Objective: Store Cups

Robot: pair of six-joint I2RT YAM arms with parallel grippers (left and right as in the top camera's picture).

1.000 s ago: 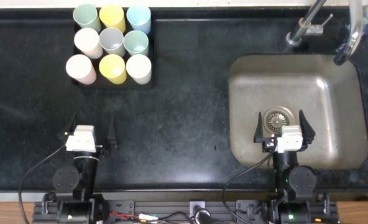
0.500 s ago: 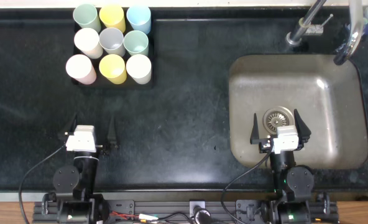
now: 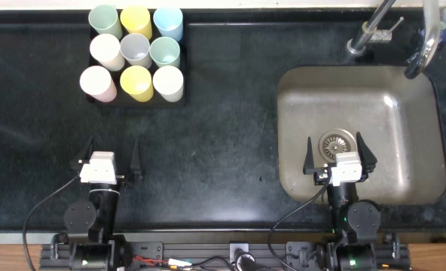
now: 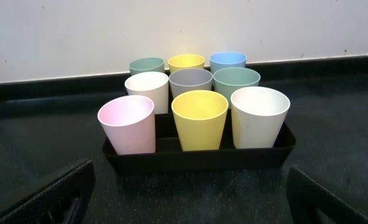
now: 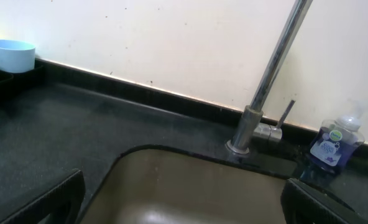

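Near counter (image 3: pixel 223 150) back edge: tray (image 4: pixel 196 160), nine cups (image 4: pixel 199 118).

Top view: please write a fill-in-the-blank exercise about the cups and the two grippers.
The black tray holds ____ cups.
The cup between the pink cup and the white cup is ____.
The right gripper hangs above the ____.
The left gripper has its jaws ____, holding nothing.
Missing words: nine; yellow; sink; open.

I have bare countertop (image 3: pixel 223 150) from my left gripper (image 3: pixel 114 144) up to the tray (image 4: pixel 196 160); its nine cups (image 3: pixel 136 51) stand packed close. My right gripper (image 3: pixel 336 141) hangs over the open sink (image 3: pixel 404 98), faucet (image 3: pixel 370 26) behind.
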